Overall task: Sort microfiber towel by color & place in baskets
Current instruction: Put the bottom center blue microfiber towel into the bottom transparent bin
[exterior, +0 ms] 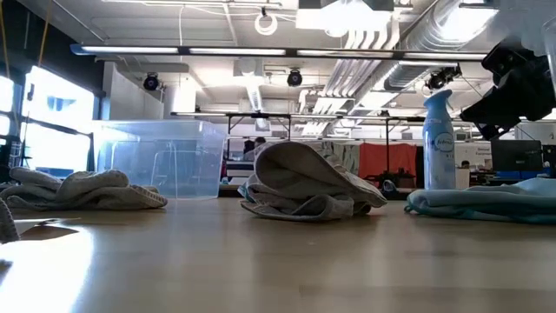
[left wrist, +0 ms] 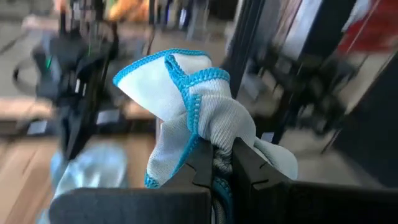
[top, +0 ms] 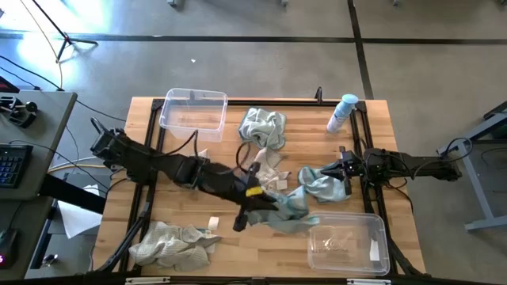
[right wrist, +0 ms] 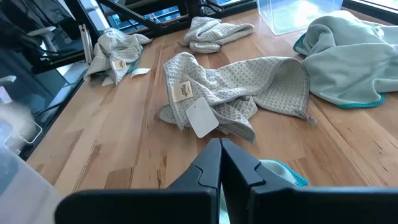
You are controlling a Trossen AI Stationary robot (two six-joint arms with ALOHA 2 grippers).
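Note:
My left gripper (top: pixel 255 199) reaches to mid-table and is shut on a pale teal-blue microfiber towel (top: pixel 287 210) with bright blue edging (left wrist: pixel 186 106). My right gripper (top: pixel 345 179) is shut and hovers over a second teal towel (top: pixel 319 185); in the low view it stays above that towel (exterior: pixel 486 200). A beige-grey towel with white tags (right wrist: pixel 230 93) lies crumpled between the arms. Another beige-grey towel (top: pixel 170 242) lies at the near left, and a pale one (top: pixel 263 127) at the far middle. One clear basket (top: pixel 194 111) stands far left, and the labelled basket (top: pixel 348 242) near right. My left gripper pinches the teal-blue towel between its two fingers (left wrist: pixel 245 165) at a bunched fold with a blue-stitched edge (left wrist: pixel 199 134), several layers. The fold sticks out past the fingertips. The rest (top: pixel 295 212) trails toward the labelled basket; whether it is clear of the table I cannot tell.
A white spray bottle with a blue cap (top: pixel 342 112) stands at the far right corner. A loose white tag (top: pixel 212 223) lies on the wood near the left beige-grey towel. Black frame rails run along the table's edges. Bare wood shows at the near middle.

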